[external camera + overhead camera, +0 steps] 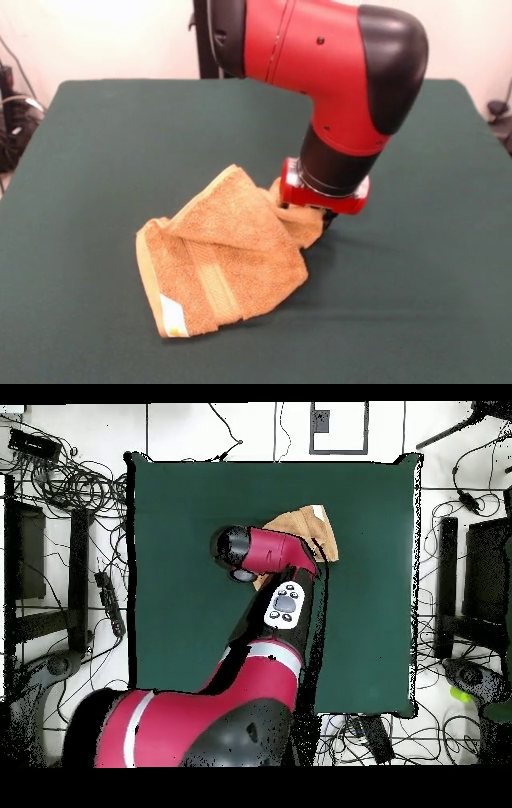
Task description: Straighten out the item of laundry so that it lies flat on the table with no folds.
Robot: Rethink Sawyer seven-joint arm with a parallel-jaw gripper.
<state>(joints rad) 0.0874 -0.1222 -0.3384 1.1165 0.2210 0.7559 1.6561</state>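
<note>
The orange-tan towel [224,256] lies crumpled and folded over itself at the middle of the dark green table [120,144]. Its white label [174,314] is at the near corner, with the woven band [212,284] beside it. My gripper [314,216] is at the towel's right end, mostly hidden under the red wrist. It is shut on a bunched part of the towel that rises off the table towards it. In the overhead view only a piece of the towel [318,529] shows beyond the arm [275,549], which covers the gripper.
Wide green table surface [370,584] surrounds the towel on all sides. The black pedestal [204,40] stands at the far edge. Cables and equipment [60,484] lie on the floor around the table.
</note>
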